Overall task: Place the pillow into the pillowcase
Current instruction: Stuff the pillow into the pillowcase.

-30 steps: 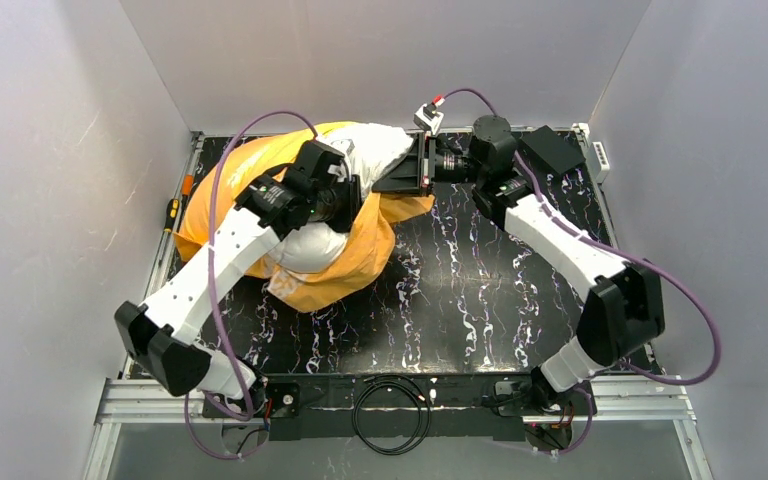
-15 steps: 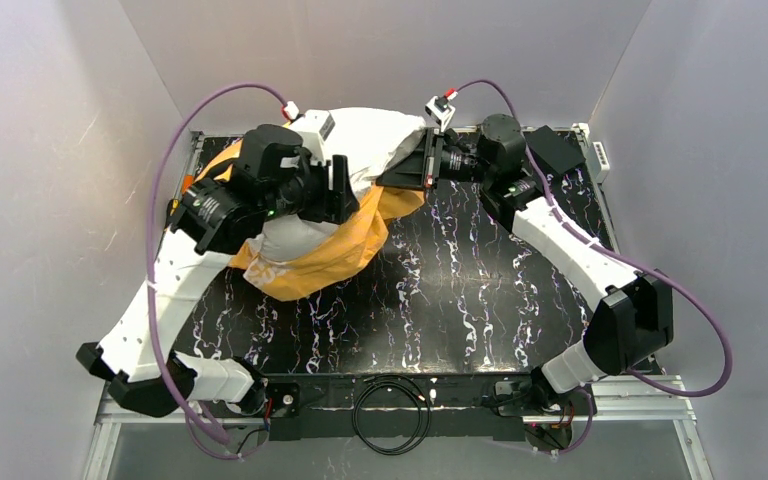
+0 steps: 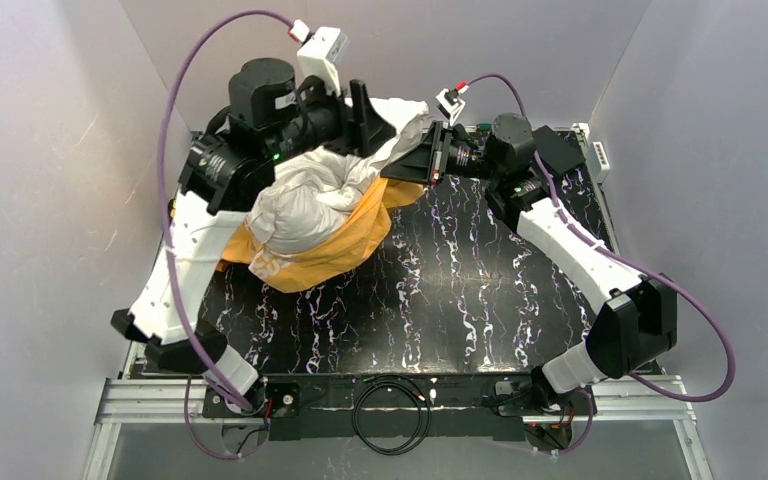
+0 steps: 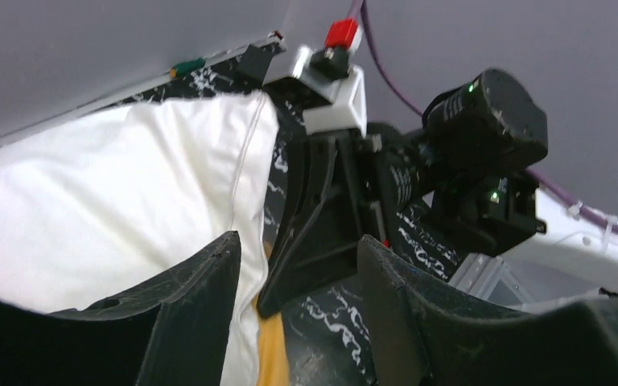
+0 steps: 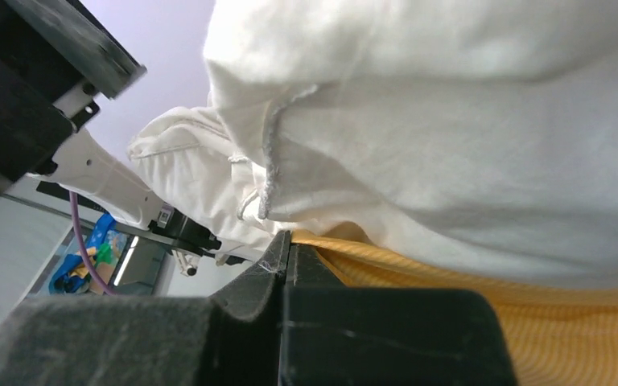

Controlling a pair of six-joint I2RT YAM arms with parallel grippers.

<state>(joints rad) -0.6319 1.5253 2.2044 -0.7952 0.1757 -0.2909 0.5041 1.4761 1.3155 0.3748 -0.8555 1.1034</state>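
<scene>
Top external hides most of my pillowcase point(image 3: 345, 245) under the pillow point(image 3: 310, 195) at the desk's point(image 3: 460, 290) far left, left gripper point(image 4: 298, 245) spread and empty above it, right gripper point(image 5: 287, 245) pinching the orange pillowcase edge

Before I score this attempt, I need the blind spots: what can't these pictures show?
- Top view: part of the pillow lies under the left arm.
- Top view: the pillow hides the pillowcase mouth.
- Right wrist view: the shut right gripper hides how much fabric it pinches.
</scene>
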